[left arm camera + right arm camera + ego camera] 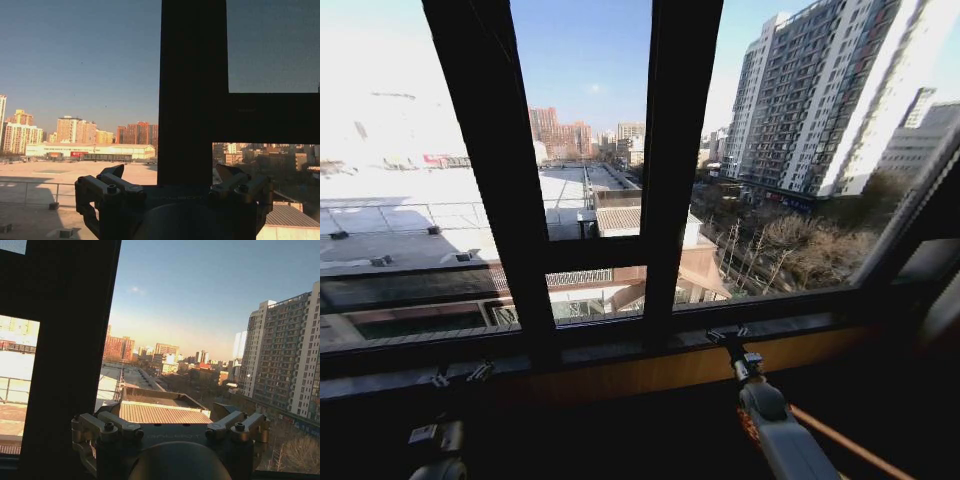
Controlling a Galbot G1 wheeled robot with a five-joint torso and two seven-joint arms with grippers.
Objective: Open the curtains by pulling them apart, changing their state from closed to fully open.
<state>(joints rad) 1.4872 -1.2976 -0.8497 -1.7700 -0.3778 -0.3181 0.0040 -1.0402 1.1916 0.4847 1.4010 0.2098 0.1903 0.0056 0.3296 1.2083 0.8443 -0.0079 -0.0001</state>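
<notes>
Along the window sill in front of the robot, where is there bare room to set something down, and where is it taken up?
The wooden sill lies bare between the left gripper and the right gripper, below the dark window frame. It is also free from the right gripper out toward the right-hand corner. It is crowded at each gripper, where the fingers reach the sill's edge.

You're in a high-rise room, at a large window (620, 150) with dark frames (675, 150) and a wooden sill (620, 375); outside lie flat rooftops (410, 215), apartment towers (820, 90) and bare trees (810, 250) far below.
</notes>
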